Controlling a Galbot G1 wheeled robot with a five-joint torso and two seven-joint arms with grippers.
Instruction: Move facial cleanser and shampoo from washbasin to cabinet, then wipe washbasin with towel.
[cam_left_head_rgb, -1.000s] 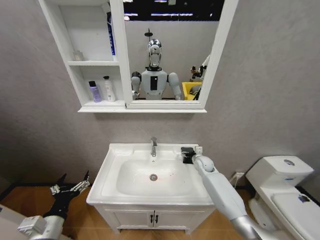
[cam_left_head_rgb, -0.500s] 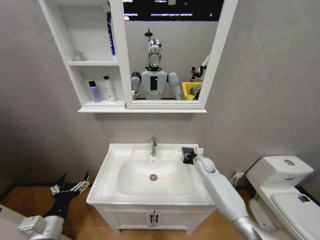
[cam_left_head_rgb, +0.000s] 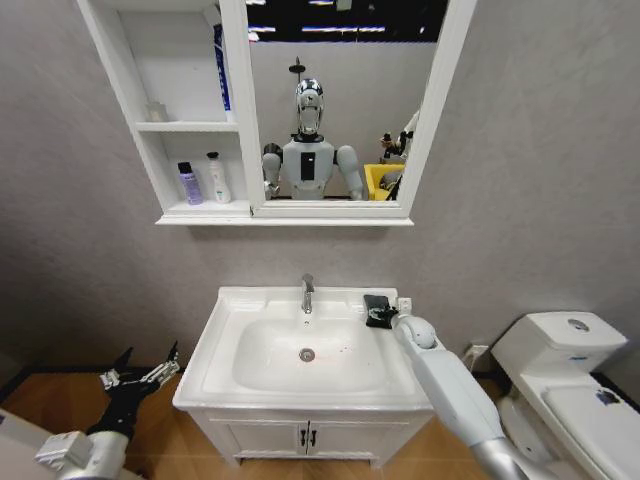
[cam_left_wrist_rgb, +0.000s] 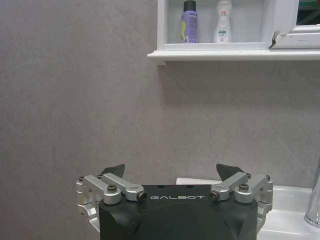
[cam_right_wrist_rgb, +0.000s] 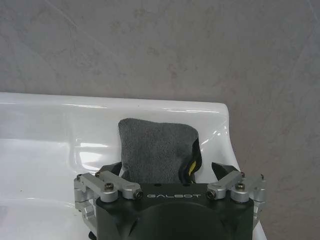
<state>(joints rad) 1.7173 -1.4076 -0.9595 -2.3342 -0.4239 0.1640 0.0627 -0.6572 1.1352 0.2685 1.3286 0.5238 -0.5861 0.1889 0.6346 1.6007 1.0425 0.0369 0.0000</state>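
Two grippers in view, right gripper (cam_left_head_rgb: 385, 313) at the towel (cam_left_head_rgb: 377, 309) on the washbasin (cam_left_head_rgb: 225, 345) back right corner, left gripper (cam_left_head_rgb: 140, 372) parked low beside the basin's left side.
Right wrist view: right gripper's fingers (cam_right_wrist_rgb: 112, 169) spread to either side of the dark grey folded towel, which lies flat on the white rim just in front of the grey wall; can't tell if the tips touch it. Left gripper's fingers (cam_left_wrist_rgb: 113, 170) spread wide, holding nothing, off the basin. Purple bottle (cam_left_head_rgb: 189, 184) and white bottle (cam_left_head_rgb: 217, 178) stand side by side, upright, on the lowest shelf of the cabinet (cam_left_head_rgb: 150, 130), left of the mirror (cam_left_head_rgb: 335, 100). Faucet (cam_left_head_rgb: 307, 293) at back centre of basin, bowl bare.
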